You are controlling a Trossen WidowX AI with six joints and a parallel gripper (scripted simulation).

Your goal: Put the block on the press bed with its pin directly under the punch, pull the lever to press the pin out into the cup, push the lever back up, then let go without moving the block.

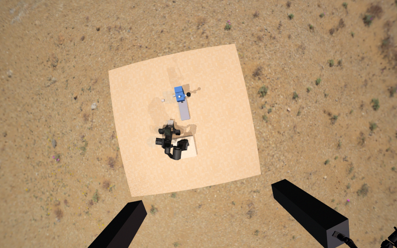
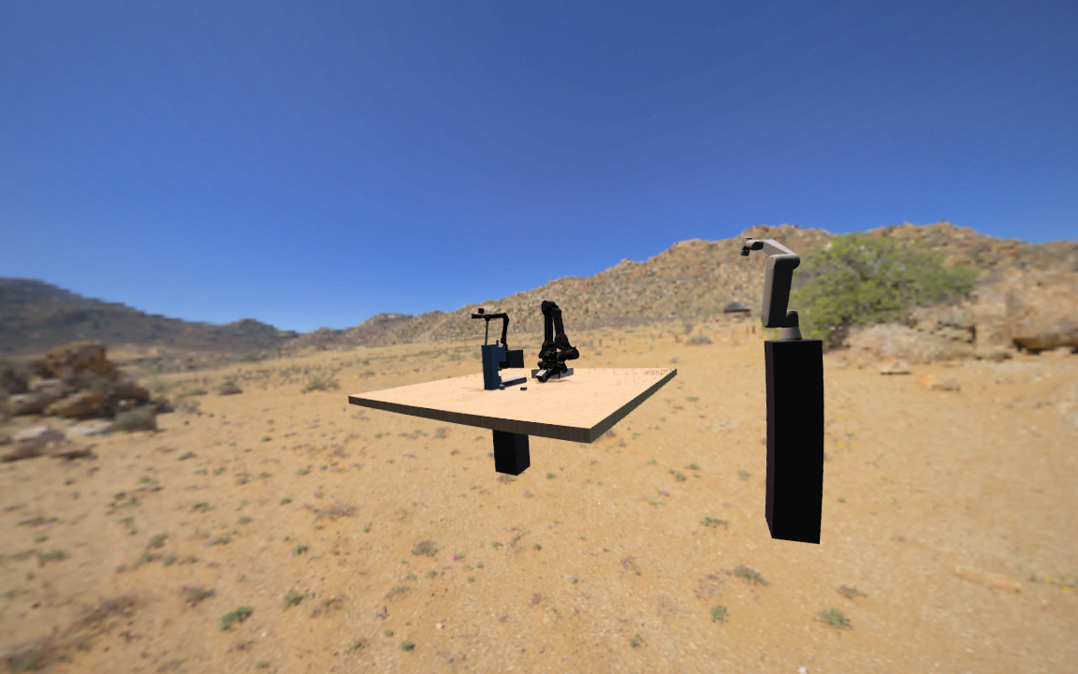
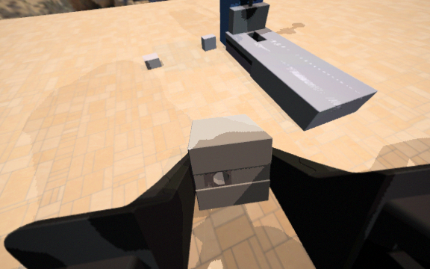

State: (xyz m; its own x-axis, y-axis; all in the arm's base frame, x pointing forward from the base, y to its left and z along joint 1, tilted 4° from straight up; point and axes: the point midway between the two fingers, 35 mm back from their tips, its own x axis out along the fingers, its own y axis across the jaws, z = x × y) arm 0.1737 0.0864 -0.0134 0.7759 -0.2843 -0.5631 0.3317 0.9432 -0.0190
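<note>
While the big gray block (image 1: 170,123) is pinched in the hand (image 1: 169,125), seen from the top, it is apart from the blue press (image 1: 179,90) and near the long gray bed (image 1: 184,111), whose long side runs away from the arm (image 1: 176,152). From the exterior view, the arm (image 2: 555,335) bends over, with its hand (image 2: 543,376) low near the surface (image 2: 475,408). In the wrist view, the block (image 3: 231,157) sits between the hand's two dark fingers, its round spot facing the camera, and open surface (image 3: 99,112) lies between it and two little gray cubes (image 3: 152,61) (image 3: 208,42).
</note>
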